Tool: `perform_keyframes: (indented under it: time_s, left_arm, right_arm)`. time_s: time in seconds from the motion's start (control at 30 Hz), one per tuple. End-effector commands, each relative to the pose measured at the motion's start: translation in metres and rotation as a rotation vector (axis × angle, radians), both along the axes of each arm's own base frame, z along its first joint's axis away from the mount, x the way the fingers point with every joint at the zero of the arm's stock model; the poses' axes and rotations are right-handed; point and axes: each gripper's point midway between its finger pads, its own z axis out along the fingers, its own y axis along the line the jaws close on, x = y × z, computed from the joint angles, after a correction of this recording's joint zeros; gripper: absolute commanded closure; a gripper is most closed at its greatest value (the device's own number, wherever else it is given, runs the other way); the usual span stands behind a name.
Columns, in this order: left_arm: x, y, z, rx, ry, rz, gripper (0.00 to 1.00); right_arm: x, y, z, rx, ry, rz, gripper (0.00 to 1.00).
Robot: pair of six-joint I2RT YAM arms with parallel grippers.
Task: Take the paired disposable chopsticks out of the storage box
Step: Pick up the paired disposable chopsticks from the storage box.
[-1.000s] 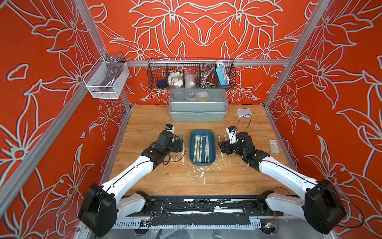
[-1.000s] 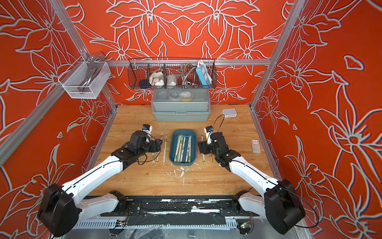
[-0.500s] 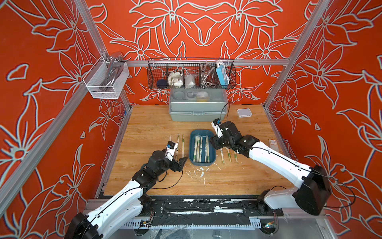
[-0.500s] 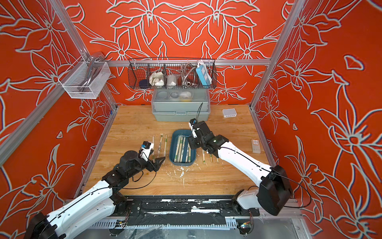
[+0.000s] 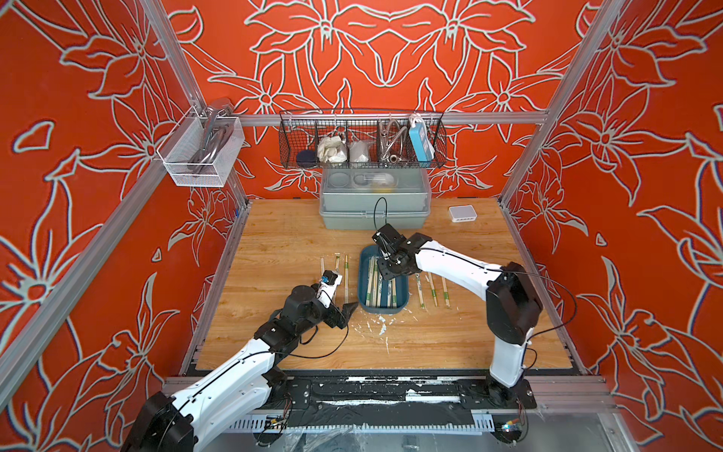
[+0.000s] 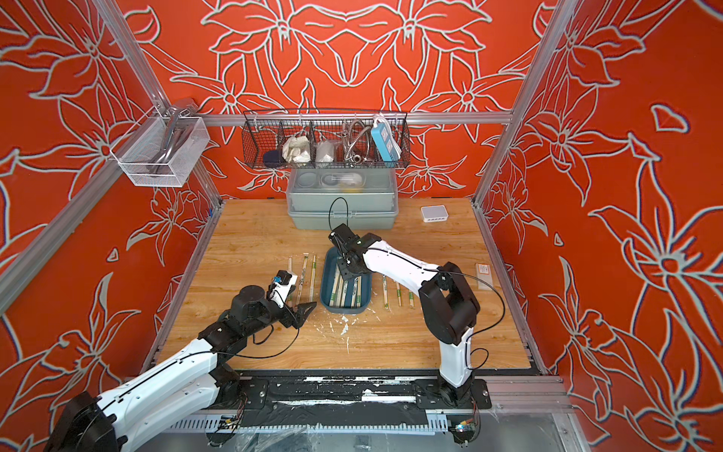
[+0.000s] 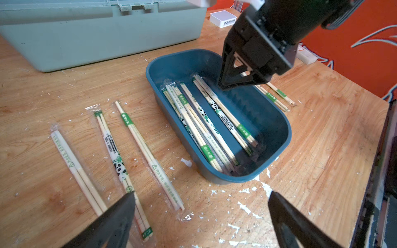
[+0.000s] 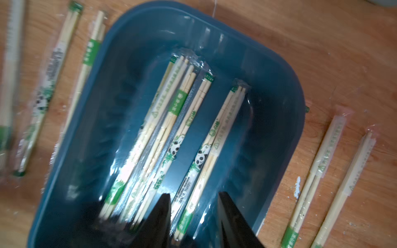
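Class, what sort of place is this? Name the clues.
Probably a robot test booth: a white left arm and right arm on a base rail, aluminium framing holding orange flower-print walls, a wooden tabletop.

text | paired disposable chopsticks point(image 7: 119, 165) wrappers: green characters, barcode, triangle mark | none legible

It was a robot lab cell: aluminium framing point(image 5: 489, 117), floral panels point(image 5: 391, 51), a wooden bench point(image 5: 281, 235), left arm point(image 5: 231, 375) and right arm point(image 5: 454, 262) bolted alongside.
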Motion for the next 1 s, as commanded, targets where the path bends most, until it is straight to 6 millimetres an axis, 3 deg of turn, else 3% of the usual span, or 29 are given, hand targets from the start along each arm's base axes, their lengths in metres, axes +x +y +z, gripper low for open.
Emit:
perform_keyframes:
  time_s: [0.0,0.37,0.73,0.97]
  left_arm:
    - [0.007,-0.001,0.01,0.008,-0.031,0.01,0.04]
    - [0.015,-0.003,-0.001,0.052,0.031,0.021,0.04]
    - [0.018,0.0,-0.004,0.064,0.038,0.044,0.04]
    - [0.02,-0.002,-0.007,0.074,0.055,0.039,0.04]
  right_arm:
    - [0.007,-0.013,-0.007,-0.105,0.004,-0.079,0.6]
    - [0.023,-0.012,-0.042,-0.177,0.026,-0.17,0.58]
    - [0.026,-0.004,-0.07,-0.116,0.085,-0.191,0.59]
    - [0.023,0.009,-0.071,-0.018,0.102,-0.184,0.63]
